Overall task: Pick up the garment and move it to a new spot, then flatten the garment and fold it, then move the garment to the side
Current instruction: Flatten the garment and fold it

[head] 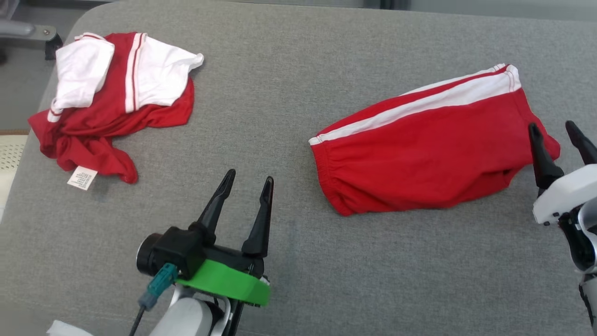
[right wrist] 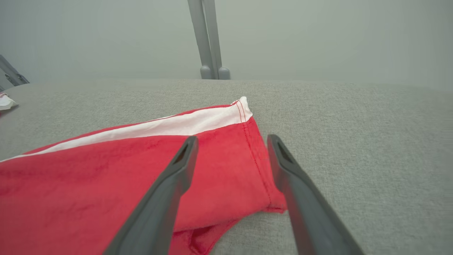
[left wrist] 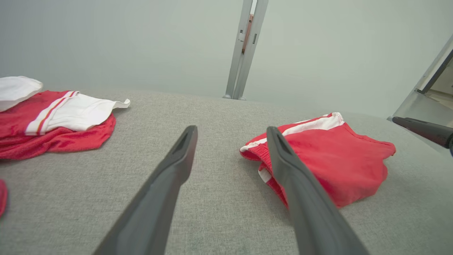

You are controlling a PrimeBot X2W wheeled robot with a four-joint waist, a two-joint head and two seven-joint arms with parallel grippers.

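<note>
dark long-fingered left claw [head: 250, 177], green collar [head: 224, 282], teal cable plug [head: 158, 284]

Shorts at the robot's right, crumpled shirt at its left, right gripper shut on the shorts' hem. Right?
No: the right gripper is open, its fingers spread either side of the shorts' hem, gripping nothing, as the right wrist view shows. The shirt is at left.

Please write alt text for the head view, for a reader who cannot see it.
Folded red shorts with a white stripe lie right of centre on a grey table. The right gripper is open at their right edge; the left gripper is open over bare table. A crumpled red and white shirt lies at upper left.
</note>
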